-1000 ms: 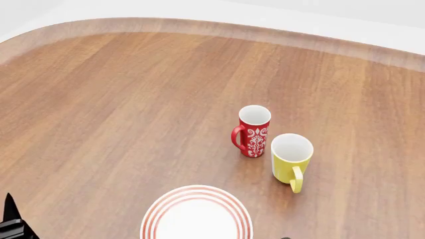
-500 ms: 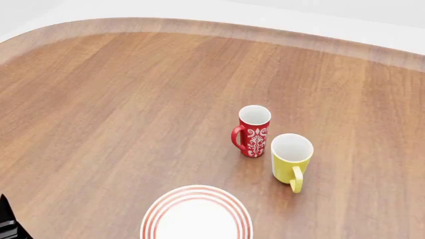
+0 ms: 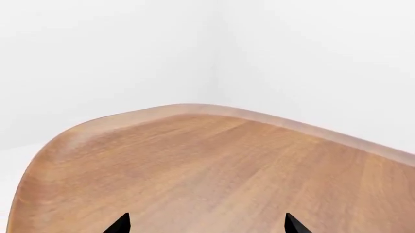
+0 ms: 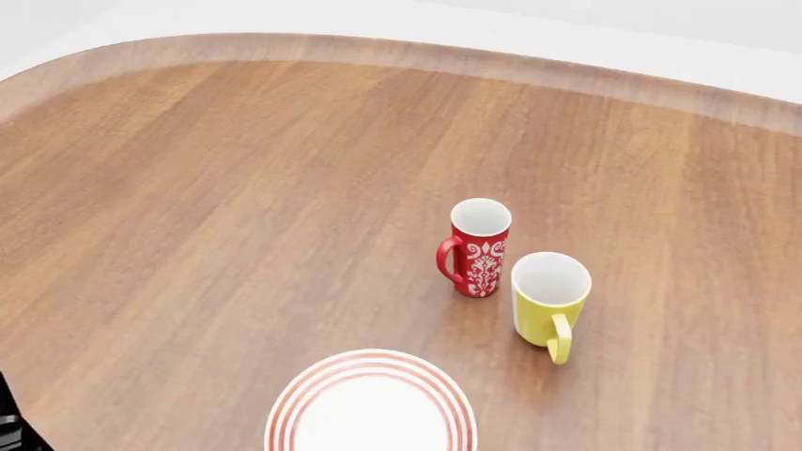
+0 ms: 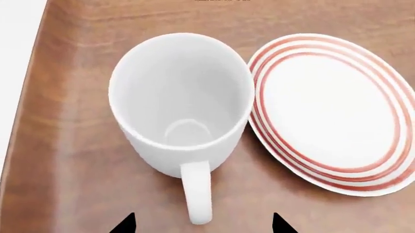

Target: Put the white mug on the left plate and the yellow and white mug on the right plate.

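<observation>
Here right claw spread wide, empty, above white mug; left claw likewise spread, empty.

Only the dark fingertips of each gripper are seen — the left gripper and the right gripper are both held with fingers spread wide apart, nothing gripped between them.

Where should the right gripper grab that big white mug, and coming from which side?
Grip the white mug by its rim wall, coming from above. It stands upright with its mouth open to the right wrist camera, and its handle points toward the right gripper, whose fingers are spread. One finger inside, one outside, clear of the plate beside it.
</observation>
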Controlling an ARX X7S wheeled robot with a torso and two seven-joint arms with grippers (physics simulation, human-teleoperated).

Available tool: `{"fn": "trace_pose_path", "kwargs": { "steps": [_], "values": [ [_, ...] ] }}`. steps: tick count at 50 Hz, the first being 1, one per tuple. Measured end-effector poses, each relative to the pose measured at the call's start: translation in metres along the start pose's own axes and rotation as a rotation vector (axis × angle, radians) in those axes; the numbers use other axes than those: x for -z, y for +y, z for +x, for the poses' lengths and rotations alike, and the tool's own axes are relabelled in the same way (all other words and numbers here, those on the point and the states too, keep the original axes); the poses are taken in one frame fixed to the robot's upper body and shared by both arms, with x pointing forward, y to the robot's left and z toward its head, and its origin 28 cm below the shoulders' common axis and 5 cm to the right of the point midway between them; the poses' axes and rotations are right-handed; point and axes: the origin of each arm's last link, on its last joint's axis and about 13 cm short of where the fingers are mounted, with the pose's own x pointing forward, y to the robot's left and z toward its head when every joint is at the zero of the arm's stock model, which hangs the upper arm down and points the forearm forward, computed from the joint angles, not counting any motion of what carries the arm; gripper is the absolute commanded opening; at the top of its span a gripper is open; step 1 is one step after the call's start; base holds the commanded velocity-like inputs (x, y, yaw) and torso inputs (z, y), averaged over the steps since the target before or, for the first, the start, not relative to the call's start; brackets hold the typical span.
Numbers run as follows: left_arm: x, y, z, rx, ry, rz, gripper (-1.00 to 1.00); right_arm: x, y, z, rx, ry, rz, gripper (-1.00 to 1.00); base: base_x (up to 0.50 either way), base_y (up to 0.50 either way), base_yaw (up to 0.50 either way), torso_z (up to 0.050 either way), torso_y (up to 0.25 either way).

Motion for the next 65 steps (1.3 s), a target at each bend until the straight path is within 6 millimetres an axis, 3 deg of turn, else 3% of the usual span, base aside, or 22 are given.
{"fn": "trace_pose_path", "kwargs": {
  "steps": [38,39,54,65],
  "values": [
    [-0.003,0.005,-0.001,-0.017,-0.007,-0.013,1.0,0.009,-0.008,0.029,-0.053,0.036,0.002,1.0,0.0,0.0,0.0,0.0,0.0],
    [-0.003,0.005,-0.001,-0.017,-0.007,-0.013,1.0,0.009,-0.008,0.03,-0.053,0.036,0.002,-1.0,0.0,0.0,0.0,0.0,0.0],
    [-0.003,0.004,-0.001,-0.017,-0.006,-0.014,1.0,0.007,-0.007,0.029,-0.063,0.026,-0.02,-1.0,0.0,0.0,0.0,0.0,0.0],
    [-0.002,0.004,-0.001,-0.016,-0.007,-0.011,1.0,-0.008,-0.001,0.017,-0.068,-0.051,-0.07,-1.0,0.0,0.0,0.0,0.0,0.0]
  ]
}}
